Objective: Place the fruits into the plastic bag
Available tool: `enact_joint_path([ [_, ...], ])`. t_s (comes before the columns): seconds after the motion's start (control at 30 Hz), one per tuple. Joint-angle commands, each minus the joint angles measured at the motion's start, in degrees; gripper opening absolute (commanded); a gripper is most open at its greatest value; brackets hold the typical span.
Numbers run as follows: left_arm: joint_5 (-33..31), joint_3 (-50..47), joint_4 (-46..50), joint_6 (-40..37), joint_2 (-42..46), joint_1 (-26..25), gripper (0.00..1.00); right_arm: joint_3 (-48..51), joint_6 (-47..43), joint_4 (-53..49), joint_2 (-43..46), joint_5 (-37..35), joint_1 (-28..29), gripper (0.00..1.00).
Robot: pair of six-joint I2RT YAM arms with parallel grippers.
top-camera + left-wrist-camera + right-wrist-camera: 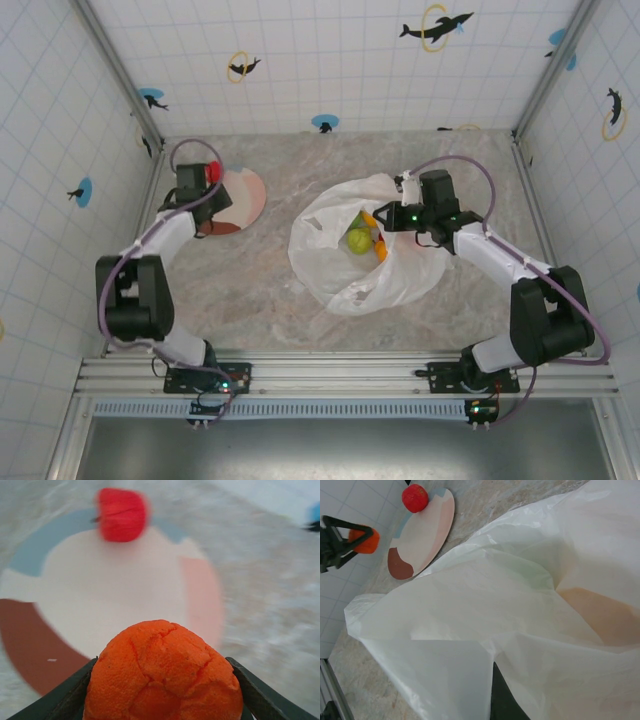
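Marbled counter (250, 290): left tool (162, 692) is pinching orange fruit (162, 665) at nine o'clock; right tool (382, 218) is pinching plastic bag (330, 272) open.

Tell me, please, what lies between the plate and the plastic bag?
Nothing but bare marble tabletop: the top view shows an empty stretch between the plate and the plastic bag.

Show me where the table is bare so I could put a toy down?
Bare marble lies between the plate and the plastic bag, and along the front between the bag and the rail. It's crowded by the plate, where the left claw holds an orange fruit, and at the bag's mouth, where the right claw pinches it.
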State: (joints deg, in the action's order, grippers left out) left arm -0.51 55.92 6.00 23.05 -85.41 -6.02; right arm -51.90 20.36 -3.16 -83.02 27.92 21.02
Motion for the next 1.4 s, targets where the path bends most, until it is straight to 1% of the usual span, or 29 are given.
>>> enact_joint_path([
  [0.0,2.59,-4.05,-2.46,1.20,5.97,-6.89,0.62,-1.13,-0.55,1.08,-1.33,0.20,0.18,0.00],
  [0.1,2.96,-7.67,-5.63,2.97,10.37,-15.58,0.61,-0.84,-0.45,1.83,-2.02,0.11,0.22,0.00],
  [0.13,3.17,-8.78,-6.88,3.23,11.24,-19.56,0.61,-0.95,-0.36,2.06,-2.51,0.11,0.08,0.00],
  [0.23,2.79,-10.90,-10.13,2.66,12.24,-29.53,0.61,-1.59,-0.37,1.85,-3.49,0.23,-0.01,0.00],
  [0.3,3.03,-11.31,-11.96,1.78,11.28,-35.32,0.60,-2.05,-0.51,1.77,-3.72,0.13,-0.07,0.00],
  [0.37,2.99,-11.09,-13.21,0.27,9.16,-40.02,0.61,-2.72,-0.58,1.41,-4.03,-0.06,-0.33,0.00],
  [0.47,1.81,-9.59,-13.59,-2.36,5.07,-44.69,0.61,-3.17,-0.63,1.29,-4.21,-0.06,-0.79,0.00],
  [0.57,2.24,-8.04,-14.08,-4.48,0.87,-47.14,0.61,-3.21,-0.50,1.34,-4.33,0.30,-1.31,0.00],
  [0.67,2.54,-6.45,-14.57,-4.72,-3.00,-47.89,0.61,-3.13,-0.42,1.37,-4.22,0.46,-1.42,0.00],
  [0.8,-1.20,-2.29,-11.39,-3.71,-9.27,-47.89,0.61,-2.78,-0.37,1.38,-3.56,0.42,-1.67,0.00],
  [0.87,-1.81,-0.79,-10.83,-4.01,-12.07,-47.92,0.61,-2.52,-0.32,1.32,-3.17,0.47,-1.74,0.00],
  [1.17,-0.45,-0.46,-14.79,-2.12,-17.78,-47.90,0.65,-1.29,0.24,1.75,-2.41,0.62,-1.84,0.00],
  [1.27,-2.22,2.89,-15.32,-1.21,-19.59,-47.94,0.66,-0.79,1.11,2.82,-2.55,1.41,-1.85,0.00],
  [1.37,-5.55,5.89,-14.55,0.06,-21.94,-47.92,0.66,-0.91,1.43,3.16,-2.67,1.70,-1.67,0.00],
])
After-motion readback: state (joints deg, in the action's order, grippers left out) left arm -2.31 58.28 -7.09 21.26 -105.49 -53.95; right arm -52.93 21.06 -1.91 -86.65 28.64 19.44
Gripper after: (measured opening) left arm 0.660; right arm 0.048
